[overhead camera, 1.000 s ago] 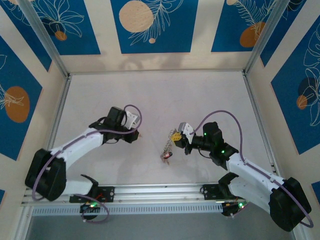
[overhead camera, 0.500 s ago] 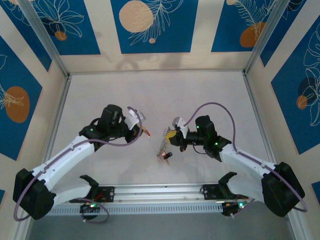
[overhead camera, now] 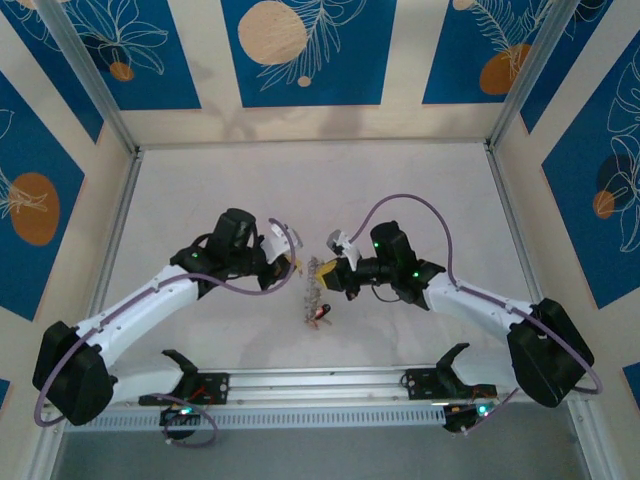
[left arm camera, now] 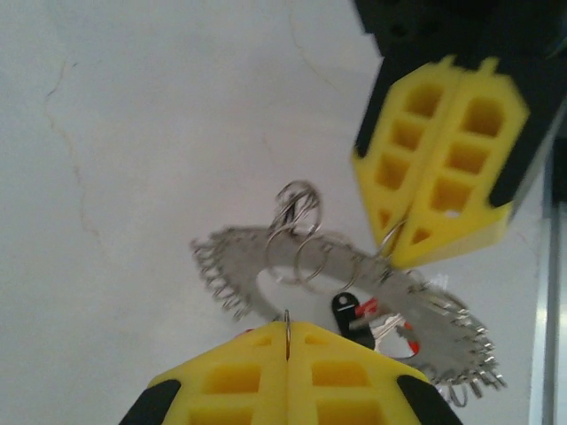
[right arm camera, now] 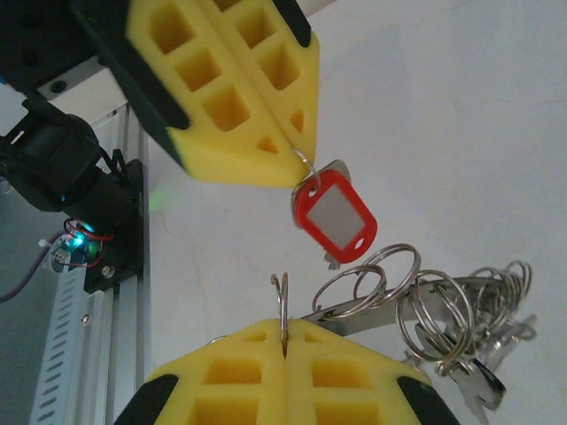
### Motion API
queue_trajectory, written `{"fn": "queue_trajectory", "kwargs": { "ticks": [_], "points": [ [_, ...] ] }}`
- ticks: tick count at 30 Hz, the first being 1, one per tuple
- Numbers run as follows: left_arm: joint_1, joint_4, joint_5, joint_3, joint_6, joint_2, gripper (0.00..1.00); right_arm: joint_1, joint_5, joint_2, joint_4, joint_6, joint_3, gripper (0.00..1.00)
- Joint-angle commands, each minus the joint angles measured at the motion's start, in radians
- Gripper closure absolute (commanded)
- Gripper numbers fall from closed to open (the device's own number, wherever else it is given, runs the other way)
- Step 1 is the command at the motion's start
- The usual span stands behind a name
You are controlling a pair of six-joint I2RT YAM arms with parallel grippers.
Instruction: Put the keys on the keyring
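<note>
2 pinches: left gripper (right arm camera: 297,158) holds red key (right arm camera: 335,217); right gripper (right arm camera: 283,341) holds keyring (left arm camera: 235,263), stretched toward near edge.

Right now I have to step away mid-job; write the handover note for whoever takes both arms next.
Left gripper: shut on the small wire loop of the red plastic-tagged key.
Right gripper: shut on the thin silvery coil-like wire keyring, smaller rings and keys hanging from it.
The grippers sit tip to tip, close but apart.
Done: both pieces picked up.
To do: thread the red key's loop onto the keyring; it hangs free of it.
</note>
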Motion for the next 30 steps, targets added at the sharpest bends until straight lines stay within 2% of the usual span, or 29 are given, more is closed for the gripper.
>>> {"fn": "queue_trajectory", "kwargs": {
  "ticks": [1,3,6,8,12,18,22,30],
  "points": [
    [-0.016,0.049,0.062,0.01,0.057,-0.019,1.0,0.008,-0.041,0.017,0.004,0.014,0.055,1.0],
    [-0.019,0.066,0.081,-0.001,0.082,-0.033,1.0,0.009,-0.073,0.031,-0.014,0.019,0.075,1.0],
    [-0.042,0.055,0.141,-0.009,0.195,-0.045,1.0,0.009,-0.118,0.046,-0.062,0.028,0.107,1.0],
    [-0.058,0.039,0.136,-0.013,0.243,-0.05,1.0,0.007,-0.133,0.05,-0.075,0.04,0.115,1.0],
    [-0.062,0.002,0.113,-0.005,0.255,-0.053,1.0,0.006,-0.111,0.043,-0.12,0.023,0.12,1.0],
    [-0.063,-0.025,0.065,-0.006,0.187,-0.06,1.0,0.013,-0.01,-0.005,-0.089,-0.025,0.072,1.0],
    [-0.062,-0.026,0.108,-0.014,0.122,-0.048,1.0,0.04,0.053,-0.044,-0.012,-0.077,0.025,1.0],
    [-0.048,-0.064,0.176,0.013,0.042,-0.009,1.0,0.109,0.193,-0.089,0.017,-0.164,-0.002,1.0]
  ]
}}
